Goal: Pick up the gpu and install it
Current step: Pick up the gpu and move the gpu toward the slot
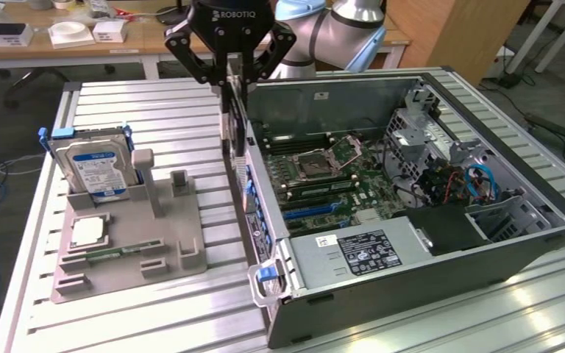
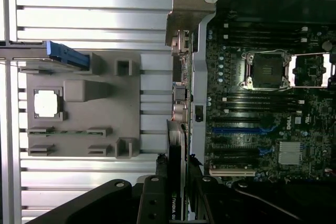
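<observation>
**Item 1. Gripper** [image 1: 233, 79] [image 2: 177, 184]: closed on the gpu, with 1 finger pressed against each flat face of the card.

**Item 2. Gpu** [image 1: 230, 125] [image 2: 176, 150]: thin black card, held edge-on and hanging straight down from the fingers. It is clear of the table, just above the near wall of the computer case and between the case and the gray holder. It is not yet seated in any slot.

**Item 3. Computer case** [image 1: 518, 243]: lies on its side with the panel off. The motherboard [image 1: 332, 176] is exposed and its blue slots [image 1: 312, 209] [image 2: 236, 129] are unoccupied.

**Item 4. Gray holder** [image 1: 179, 243]: sits on the table at the exterior view's left. It carries 1 hard drive [image 1: 94, 165] standing upright and 1 processor chip [image 1: 86, 232] lying flat.

**Risks, as judged:**
- The card hangs nearly over the case wall, so a descent without enough sideways travel could knock its lower edge on that wall.
- The hold is on a slim body near 1 end. Contact at the far end could swivel the card between the fingers.
- A tilted or offset card could jam on the slot lip, or press on nearby board parts, instead of seating.
</observation>
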`<state>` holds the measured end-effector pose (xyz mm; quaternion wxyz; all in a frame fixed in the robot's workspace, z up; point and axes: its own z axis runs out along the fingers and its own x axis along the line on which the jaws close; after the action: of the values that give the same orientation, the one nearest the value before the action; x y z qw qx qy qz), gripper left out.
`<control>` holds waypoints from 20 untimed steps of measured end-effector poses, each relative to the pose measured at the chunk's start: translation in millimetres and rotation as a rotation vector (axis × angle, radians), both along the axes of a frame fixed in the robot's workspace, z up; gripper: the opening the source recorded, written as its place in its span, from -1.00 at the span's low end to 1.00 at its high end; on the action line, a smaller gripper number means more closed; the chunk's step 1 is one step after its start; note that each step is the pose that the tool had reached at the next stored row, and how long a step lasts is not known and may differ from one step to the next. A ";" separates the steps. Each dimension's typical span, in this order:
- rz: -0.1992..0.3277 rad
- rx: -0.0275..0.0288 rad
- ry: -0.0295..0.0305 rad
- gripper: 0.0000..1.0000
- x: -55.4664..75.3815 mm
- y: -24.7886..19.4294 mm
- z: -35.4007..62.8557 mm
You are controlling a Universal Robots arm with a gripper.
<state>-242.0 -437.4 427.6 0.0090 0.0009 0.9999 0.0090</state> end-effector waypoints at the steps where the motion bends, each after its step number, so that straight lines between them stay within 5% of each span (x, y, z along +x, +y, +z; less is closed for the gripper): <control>1: 0.000 0.0000 0.0000 -0.48 0.4 0.0 0.0; 20: 0.001 0.0000 0.0000 -0.48 8.8 0.0 0.0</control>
<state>-233.3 -437.4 427.6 0.0090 0.0006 0.9999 0.0091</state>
